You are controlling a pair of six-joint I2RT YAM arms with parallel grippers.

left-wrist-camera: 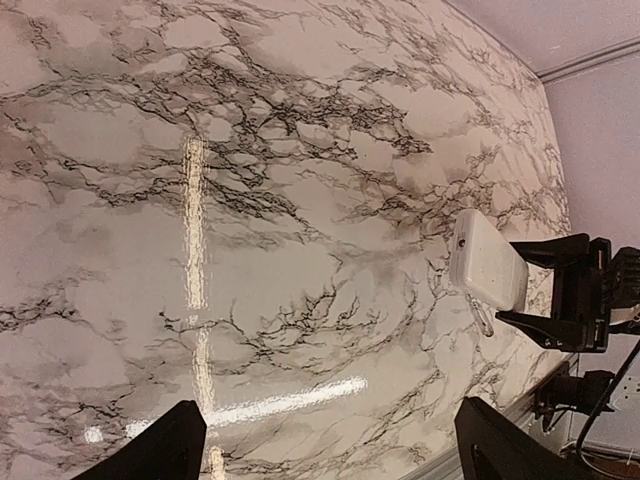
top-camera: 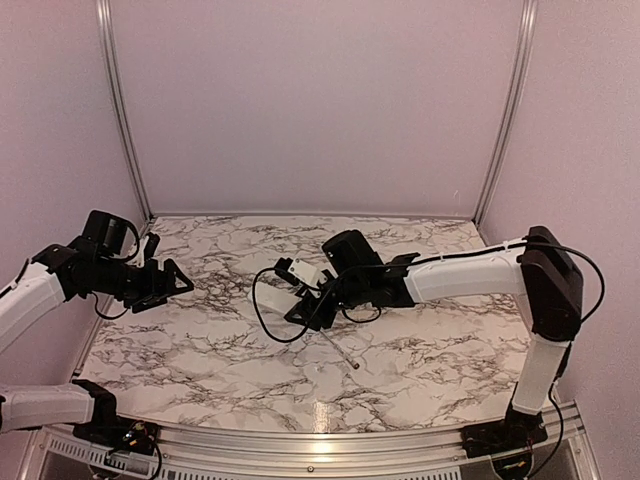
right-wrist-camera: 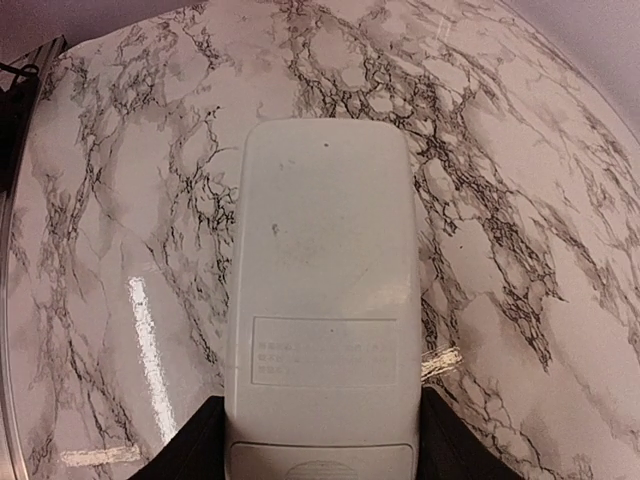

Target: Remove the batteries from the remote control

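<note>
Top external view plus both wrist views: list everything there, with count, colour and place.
remote control: one, white, mid-table, held between the right gripper's fingers, label side toward the right wrist camera
batteries: none in view
rod: one, thin and pale with a dark tip, lying on the table nearer the arm bases than the remote
table: one, white marble pattern with dark veins
cable: one, black, hanging in a loop beside the right gripper
left gripper: one, black, open and empty, over the table's left edge
right gripper: one, black, mid-table, closed on the remote control
</note>
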